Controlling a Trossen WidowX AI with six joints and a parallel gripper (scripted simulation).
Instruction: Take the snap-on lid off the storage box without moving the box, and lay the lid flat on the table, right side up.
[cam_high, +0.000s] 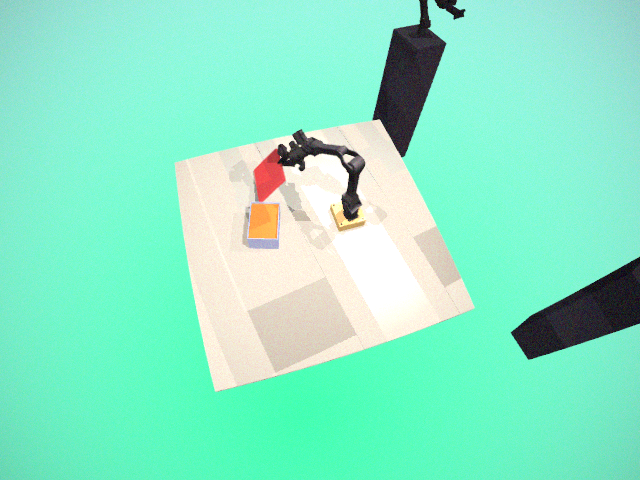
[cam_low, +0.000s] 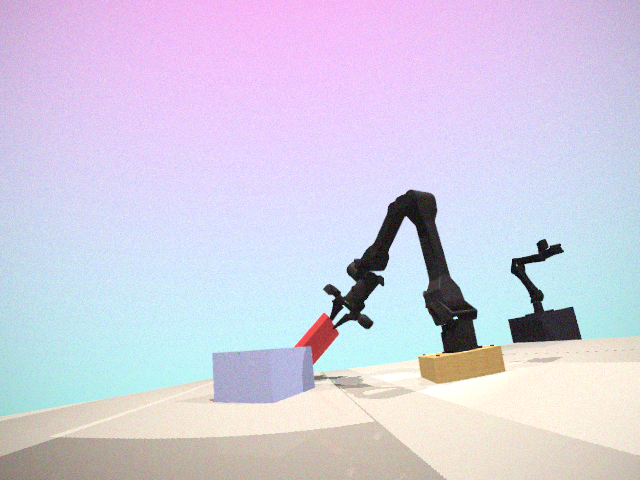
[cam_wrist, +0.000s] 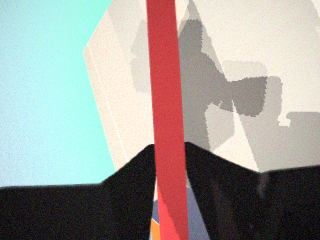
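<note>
The red lid (cam_high: 269, 176) (cam_low: 316, 338) (cam_wrist: 166, 80) is off the box and steeply tilted in the air, on the far side of the box in the top view. My gripper (cam_high: 281, 161) (cam_low: 332, 323) (cam_wrist: 168, 149) is shut on one edge of the lid, at its upper end. In the wrist view the lid shows edge-on between the two black fingers. The storage box (cam_high: 263, 242) (cam_low: 242, 377) is pale blue with an orange inside and stands open on the table. The lid's lower part is partly hidden behind the box in the exterior view.
The arm stands on a yellow base block (cam_high: 348, 223) (cam_low: 465, 364) to the right of the box. The table (cam_high: 242, 356) has patchy shadows; its far edge lies behind the lid. A second black arm stands on a dark pedestal (cam_high: 408, 87) (cam_low: 545, 325) beyond the table.
</note>
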